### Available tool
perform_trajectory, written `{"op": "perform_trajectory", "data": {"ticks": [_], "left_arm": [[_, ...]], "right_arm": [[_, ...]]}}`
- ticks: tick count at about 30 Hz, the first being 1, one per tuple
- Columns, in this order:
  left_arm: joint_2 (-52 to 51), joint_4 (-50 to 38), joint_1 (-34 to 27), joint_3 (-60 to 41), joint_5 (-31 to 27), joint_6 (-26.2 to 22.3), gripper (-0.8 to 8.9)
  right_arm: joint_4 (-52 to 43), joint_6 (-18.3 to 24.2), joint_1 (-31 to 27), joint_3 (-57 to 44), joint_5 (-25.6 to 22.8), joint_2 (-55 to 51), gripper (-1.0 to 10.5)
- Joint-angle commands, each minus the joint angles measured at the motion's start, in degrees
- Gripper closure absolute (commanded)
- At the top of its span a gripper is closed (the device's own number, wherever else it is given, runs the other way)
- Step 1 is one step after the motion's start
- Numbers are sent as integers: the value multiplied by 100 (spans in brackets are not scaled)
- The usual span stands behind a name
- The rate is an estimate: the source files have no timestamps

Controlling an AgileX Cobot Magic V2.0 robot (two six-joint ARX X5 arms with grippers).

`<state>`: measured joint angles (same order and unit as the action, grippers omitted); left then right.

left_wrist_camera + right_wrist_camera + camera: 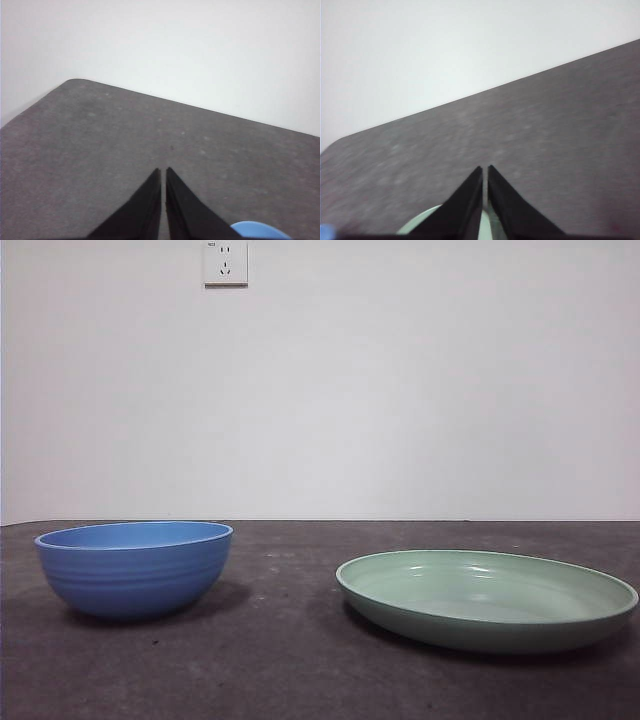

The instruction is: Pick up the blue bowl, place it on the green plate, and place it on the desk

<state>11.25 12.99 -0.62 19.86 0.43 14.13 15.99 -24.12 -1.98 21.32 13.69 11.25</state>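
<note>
The blue bowl point(135, 567) stands upright on the desk point(290, 660) at the left of the front view. The green plate point(487, 598) lies on the desk at the right, apart from the bowl. Neither arm shows in the front view. My left gripper point(163, 171) is shut and empty above the desk; a sliver of the blue bowl point(260, 230) shows beside its jaws. My right gripper point(485, 169) is shut and empty above the desk, with part of the green plate point(422, 224) below its jaws.
A white wall point(400, 380) with a power socket point(226, 262) stands behind the desk's far edge. The desk's rounded corner point(75, 82) shows in the left wrist view.
</note>
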Motion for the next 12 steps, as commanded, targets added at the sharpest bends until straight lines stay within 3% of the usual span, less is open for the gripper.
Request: {"op": "perform_trajectory", "data": {"ticks": [1, 7, 12], "left_arm": [[334, 302, 0, 595, 225, 92, 797], [1191, 981, 0, 1633, 1425, 92, 797], [1917, 1517, 0, 2352, 2533, 26, 796]], "right_arm": [[227, -57, 2, 529, 400, 415, 935], [1003, 315, 2, 1635, 1261, 1397, 935], [1676, 1117, 2, 2498, 1864, 2155, 935]]}}
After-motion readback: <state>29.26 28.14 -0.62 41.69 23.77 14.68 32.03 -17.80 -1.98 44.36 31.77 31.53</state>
